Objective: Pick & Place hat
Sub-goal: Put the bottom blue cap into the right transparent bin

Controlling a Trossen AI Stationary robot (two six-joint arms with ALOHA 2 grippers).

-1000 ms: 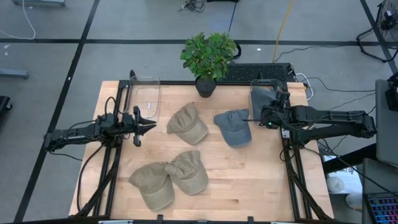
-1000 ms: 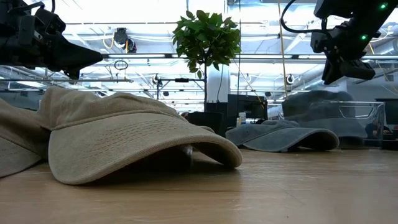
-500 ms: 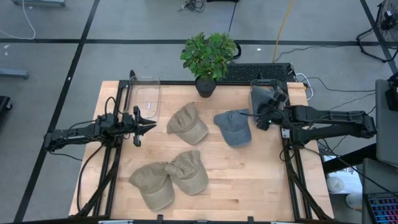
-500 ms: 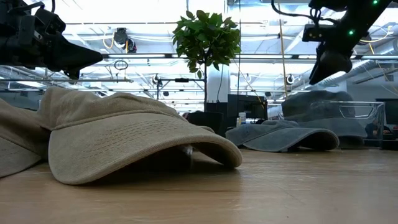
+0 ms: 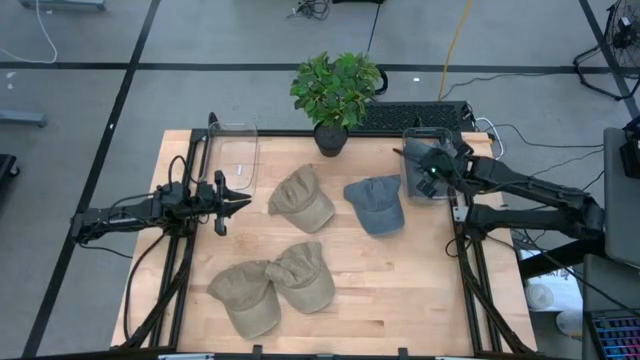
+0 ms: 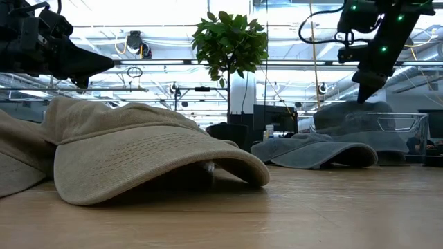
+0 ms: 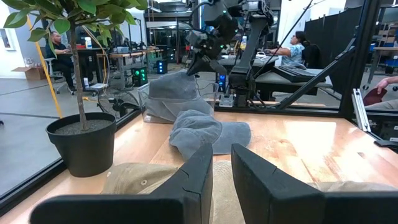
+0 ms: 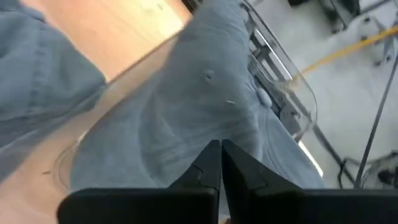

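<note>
A grey hat [image 5: 375, 203] lies brim-down on the table, right of the middle. A second grey hat [image 8: 205, 93] sits in the clear bin [image 5: 430, 132] at the far right. My right gripper [image 5: 412, 162] slants down over that bin, its fingers shut close above the hat's crown [image 6: 346, 109]; no touch shows. Three tan hats [image 5: 300, 197] [image 5: 305, 275] [image 5: 245, 297] rest on the table. At the left, my left gripper [image 5: 240, 201] hovers level above the table, slightly open and empty.
A potted plant [image 5: 335, 90] stands at the far edge's middle. An empty clear bin [image 5: 238, 150] sits at the far left. Bare wood shows along the near right of the table [image 5: 420, 290]. People sit at desks beyond the table in the left wrist view.
My right gripper has swung from beside the grey hat on the table toward the far edge and now stands over the bin with the second grey hat. Its wrist has rolled on the way. The hats have not moved.
</note>
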